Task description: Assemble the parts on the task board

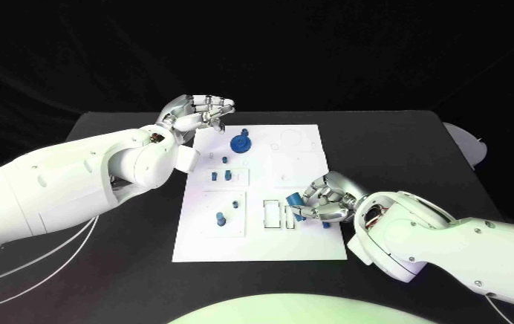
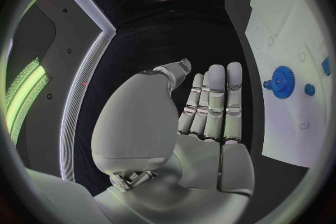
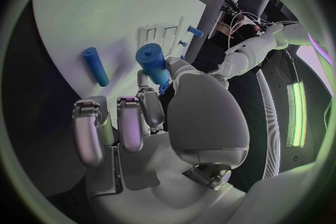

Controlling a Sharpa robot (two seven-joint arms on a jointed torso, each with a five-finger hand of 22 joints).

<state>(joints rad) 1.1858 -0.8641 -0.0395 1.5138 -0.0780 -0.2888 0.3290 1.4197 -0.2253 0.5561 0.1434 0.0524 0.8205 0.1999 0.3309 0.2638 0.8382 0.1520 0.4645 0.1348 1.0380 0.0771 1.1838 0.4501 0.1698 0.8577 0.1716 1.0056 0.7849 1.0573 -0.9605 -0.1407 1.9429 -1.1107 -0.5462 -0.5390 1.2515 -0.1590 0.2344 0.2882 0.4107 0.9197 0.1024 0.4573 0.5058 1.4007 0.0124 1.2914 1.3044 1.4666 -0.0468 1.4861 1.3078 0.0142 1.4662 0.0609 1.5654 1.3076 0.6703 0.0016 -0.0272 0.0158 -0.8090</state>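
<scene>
Right hand (image 1: 324,199) pinches smooth blue cylinder (image 3: 152,63) at white task board (image 1: 305,246) right edge. Left hand (image 1: 198,113) empty, fingers straight, near toothed blue gear (image 1: 242,143).

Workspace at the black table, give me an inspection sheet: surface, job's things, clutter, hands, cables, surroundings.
Surface: black table with the white task board in the middle.
Job's things: blue gear stands at the board's far end; small blue parts mid-board; a blue cylinder lies loose on the board.
Clutter: nothing seen.
Hands: left hand hovers by the board's far left corner, holding nothing, fingers straight and side by side. Right hand holds a blue cylindrical part over the board's near right area.
Cables: white cables run under the left arm.
Surroundings: dark backdrop.
</scene>
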